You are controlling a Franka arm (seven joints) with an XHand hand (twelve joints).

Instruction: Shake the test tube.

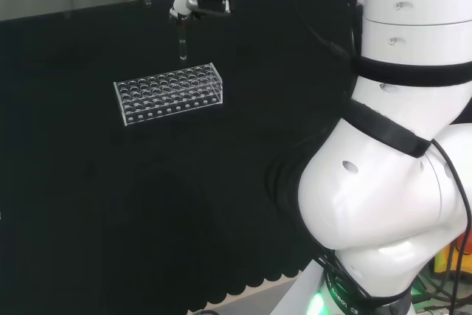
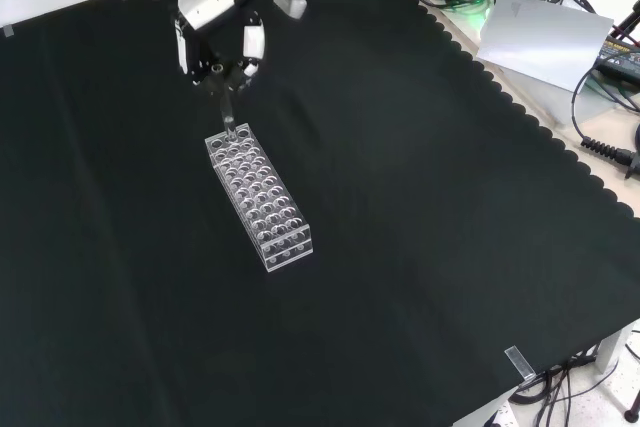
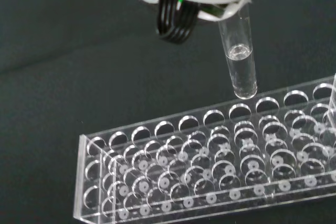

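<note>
One test tube (image 3: 239, 61), pinched in the hand's (image 2: 218, 22) fingers (image 2: 253, 44), hangs just above the clear rack (image 2: 260, 197).

Only obstacle on the counter (image 2: 420, 247) is the clear test tube rack (image 2: 259, 196), lying long-ways under the hand (image 2: 215, 17); the black cloth all round it is bare in the front view. The test tube (image 3: 239, 61), pinched in the fingers (image 2: 254, 44), hangs upright just above the rack's edge row, its tip clear of the holes in the wrist view. In the head view the arm's white links (image 1: 398, 153) block the right side, with open room left of them.
</note>
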